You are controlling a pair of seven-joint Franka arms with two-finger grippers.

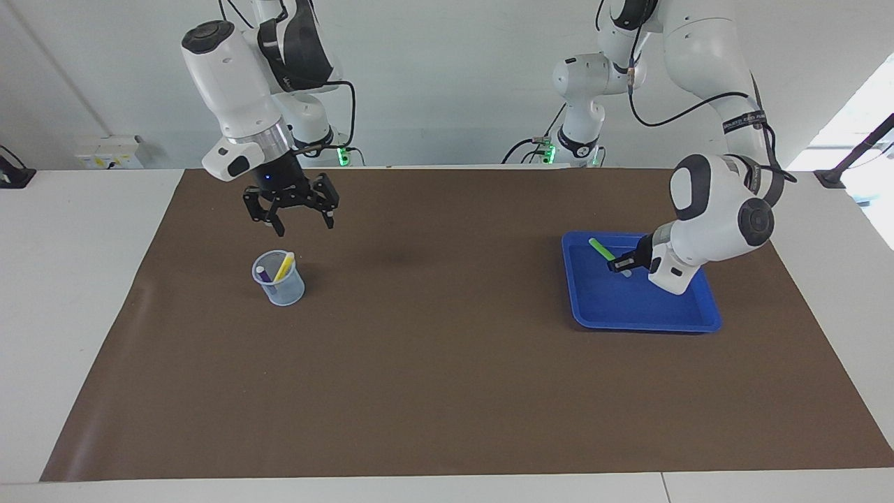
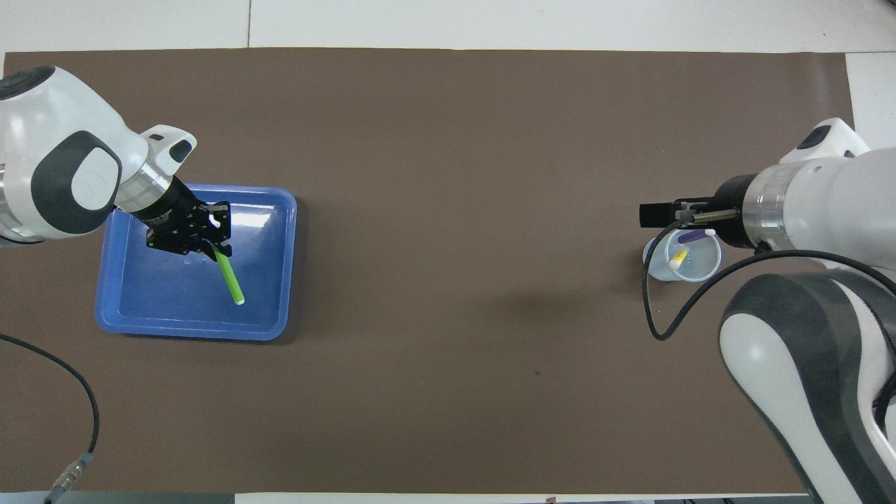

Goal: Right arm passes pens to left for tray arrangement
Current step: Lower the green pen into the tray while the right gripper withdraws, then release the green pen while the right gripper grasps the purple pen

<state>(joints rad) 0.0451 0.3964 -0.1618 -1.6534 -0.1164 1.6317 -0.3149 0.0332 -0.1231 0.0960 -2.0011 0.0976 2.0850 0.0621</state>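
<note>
No lettering on anything here can be read.
</note>
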